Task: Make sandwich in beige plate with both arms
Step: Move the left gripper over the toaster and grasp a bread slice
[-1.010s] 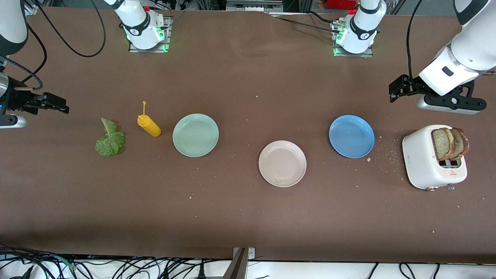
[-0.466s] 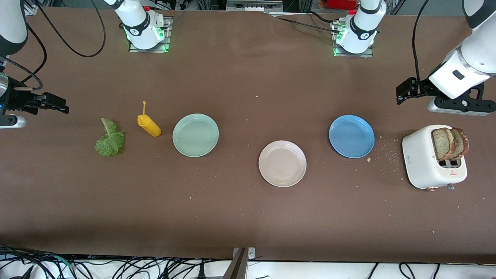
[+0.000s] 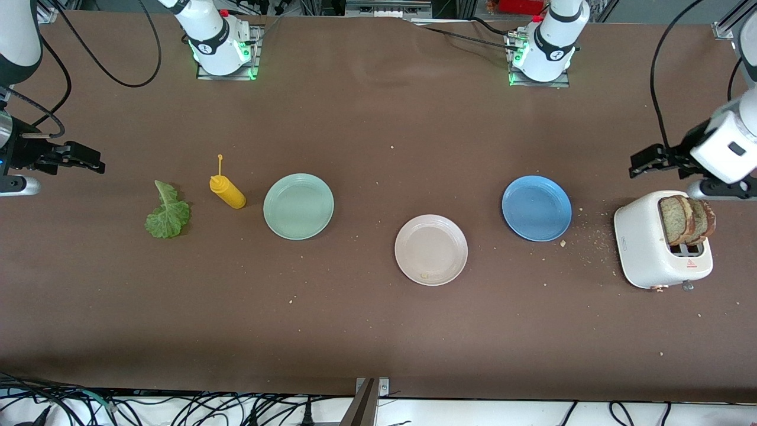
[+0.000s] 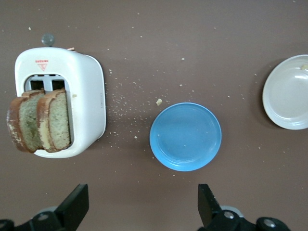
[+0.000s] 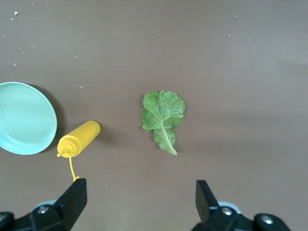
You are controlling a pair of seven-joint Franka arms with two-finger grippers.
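Observation:
No sandwich is in view. Two wholegrain bread slices (image 3: 686, 219) (image 4: 41, 120) stand in the white toaster (image 3: 647, 245) at the left arm's end of the table. A green lettuce leaf (image 3: 168, 214) (image 5: 162, 115) lies flat at the right arm's end. The beige plate (image 3: 430, 249) (image 4: 288, 96) sits mid-table holding only a crumb. My left gripper (image 3: 643, 162) (image 4: 143, 204) hangs open over bare table beside the toaster. My right gripper (image 3: 90, 161) (image 5: 141, 199) waits open over the table near the lettuce.
A mint-green plate (image 3: 298, 206) and a yellow squeeze bottle (image 3: 227, 191) lie between the lettuce and the beige plate. A blue plate (image 3: 536, 207) sits between the beige plate and the toaster. Crumbs are scattered around the toaster.
My left arm has swung toward its end of the table, bringing its gripper close to the toaster. The right arm has not moved.

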